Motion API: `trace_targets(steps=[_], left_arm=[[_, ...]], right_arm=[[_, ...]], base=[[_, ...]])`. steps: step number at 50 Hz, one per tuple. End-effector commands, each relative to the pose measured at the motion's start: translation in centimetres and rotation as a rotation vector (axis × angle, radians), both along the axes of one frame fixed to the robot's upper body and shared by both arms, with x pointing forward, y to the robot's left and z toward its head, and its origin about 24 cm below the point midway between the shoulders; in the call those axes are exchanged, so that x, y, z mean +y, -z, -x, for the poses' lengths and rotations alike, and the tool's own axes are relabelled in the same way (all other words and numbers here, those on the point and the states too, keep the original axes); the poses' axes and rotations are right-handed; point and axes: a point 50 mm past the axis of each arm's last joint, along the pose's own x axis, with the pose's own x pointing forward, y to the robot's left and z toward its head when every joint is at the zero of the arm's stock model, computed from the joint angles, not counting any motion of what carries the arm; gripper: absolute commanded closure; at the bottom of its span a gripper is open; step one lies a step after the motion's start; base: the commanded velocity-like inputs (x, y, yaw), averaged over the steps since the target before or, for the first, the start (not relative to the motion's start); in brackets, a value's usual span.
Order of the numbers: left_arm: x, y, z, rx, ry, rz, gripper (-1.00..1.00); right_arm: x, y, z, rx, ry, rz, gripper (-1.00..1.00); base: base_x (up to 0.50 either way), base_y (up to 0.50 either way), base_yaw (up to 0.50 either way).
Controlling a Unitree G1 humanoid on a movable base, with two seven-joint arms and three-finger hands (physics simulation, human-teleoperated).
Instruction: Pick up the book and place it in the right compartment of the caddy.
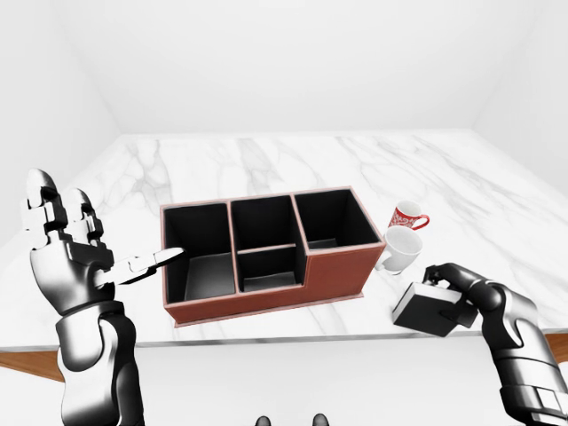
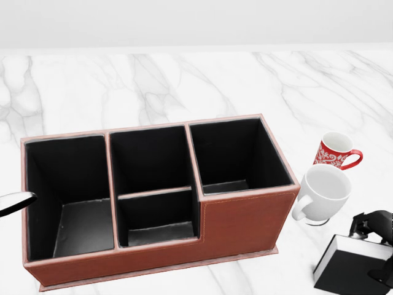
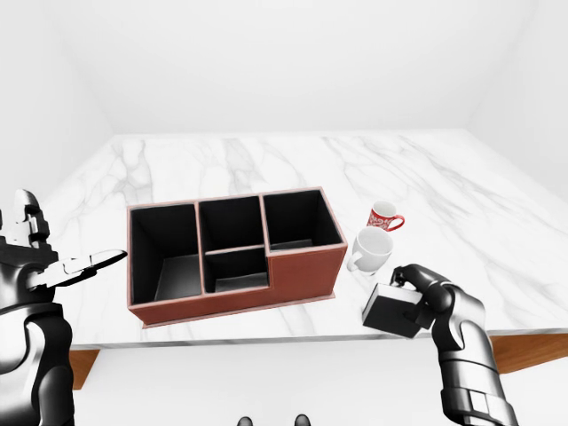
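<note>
The book (image 1: 431,311) is a dark block with a white page edge, held in my right hand (image 1: 448,288) just right of the caddy, low in the left-eye view. It also shows at the bottom right of the head view (image 2: 350,267). The fingers close round its top. The red-brown caddy (image 1: 333,271) has black compartments; its right compartment (image 2: 236,157) is empty. My left hand (image 1: 106,257) is open and empty, raised at the caddy's left end, one fingertip by its wall.
A white mug (image 2: 322,193) and a red patterned mug (image 2: 336,151) stand right of the caddy, close above the book. The white marble table (image 1: 266,164) stretches beyond; its near edge (image 1: 293,335) runs just below the caddy.
</note>
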Motion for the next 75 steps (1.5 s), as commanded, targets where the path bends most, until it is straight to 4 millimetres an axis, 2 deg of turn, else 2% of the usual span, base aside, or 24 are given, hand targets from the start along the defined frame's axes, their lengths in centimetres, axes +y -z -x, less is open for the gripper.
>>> trace_targets(steps=[1,4,7,8,11,12,13,18,20,21,27,33,37,38,44,50,53,65,69,75], left_arm=[[0.0,0.0,0.0,-0.002,0.000,-0.001,-1.00],[0.0,0.0,-0.1,0.001,0.001,-0.001,-1.00],[0.0,0.0,0.0,0.002,0.000,0.000,-1.00],[0.1,0.0,0.0,0.001,0.000,0.000,-1.00],[0.0,0.0,-0.1,0.001,0.000,-0.001,-1.00],[0.0,0.0,-0.1,0.000,0.001,-0.002,-1.00],[0.0,0.0,-0.1,0.001,0.002,-0.002,-1.00],[0.1,0.0,0.0,-0.002,-0.001,0.000,-1.00],[0.0,-0.1,0.0,-0.003,0.000,-0.002,-1.00],[0.0,-0.1,0.0,-0.002,0.000,-0.001,-1.00],[0.0,-0.1,0.0,-0.005,0.001,-0.002,-1.00],[-0.1,-0.1,-0.1,-0.005,0.003,-0.004,-1.00],[-0.2,0.0,-0.1,0.001,0.006,-0.003,-1.00],[-0.3,0.1,-0.2,0.005,0.009,-0.003,-1.00],[-0.3,0.2,-0.3,0.012,0.012,-0.003,-1.00],[-0.3,0.7,-0.4,0.031,0.015,0.002,-1.00],[-0.4,0.7,-0.5,0.036,0.017,-0.001,-1.00],[-0.4,0.8,-0.4,0.037,0.015,0.004,-1.00],[-0.3,0.8,-0.4,0.036,0.014,0.006,-1.00],[-0.4,0.9,-0.5,0.039,0.017,0.006,-1.00]], right_arm=[[1.0,-4.8,-0.3,-0.152,-0.070,0.072,1.00],[1.1,-7.5,-0.4,-0.252,-0.077,0.130,1.00],[1.0,-12.1,-0.9,-0.391,-0.091,0.229,1.00],[0.9,-12.7,-1.1,-0.407,-0.087,0.240,1.00],[1.3,-17.1,-1.5,-0.540,-0.108,0.320,1.00],[1.4,-17.9,-1.5,-0.567,-0.113,0.330,1.00],[1.8,-20.1,-1.6,-0.629,-0.125,0.371,1.00],[2.9,-25.3,-2.2,-0.760,-0.156,0.453,1.00],[2.9,-26.4,-2.4,-0.777,-0.151,0.472,1.00],[3.3,-27.9,-2.8,-0.807,-0.157,0.478,1.00],[3.9,-30.6,-4.5,-0.835,-0.154,0.450,1.00],[5.0,-34.2,-7.2,-0.824,-0.136,0.391,1.00],[6.1,-34.9,-8.6,-0.805,-0.154,0.330,1.00],[6.9,-34.8,-9.2,-0.797,-0.176,0.302,1.00],[9.6,-34.4,-11.7,-0.702,-0.233,0.224,1.00],[11.8,-33.9,-12.9,-0.656,-0.290,0.161,1.00],[13.1,-33.0,-13.7,-0.600,-0.320,0.118,1.00],[18.4,-30.8,-15.2,-0.494,-0.451,0.000,1.00],[19.8,-30.9,-15.2,-0.485,-0.487,-0.029,1.00],[21.3,-29.8,-15.4,-0.450,-0.523,-0.061,1.00]], base=[[0.00,0.00,0.00],[0.00,0.00,0.00],[0.00,0.00,0.00],[0.00,0.00,0.00],[0.00,0.00,0.00],[0.00,0.00,0.00],[0.00,0.00,0.00],[0.00,0.00,0.00],[0.00,0.00,0.00],[0.00,0.00,0.00],[0.00,0.00,0.00],[0.00,0.00,0.00],[0.00,0.00,0.00],[0.00,0.00,0.00],[0.00,0.00,0.00],[0.00,0.00,0.00],[0.00,0.00,0.00],[0.00,0.00,0.00],[0.00,0.00,0.00],[0.00,0.00,0.00]])
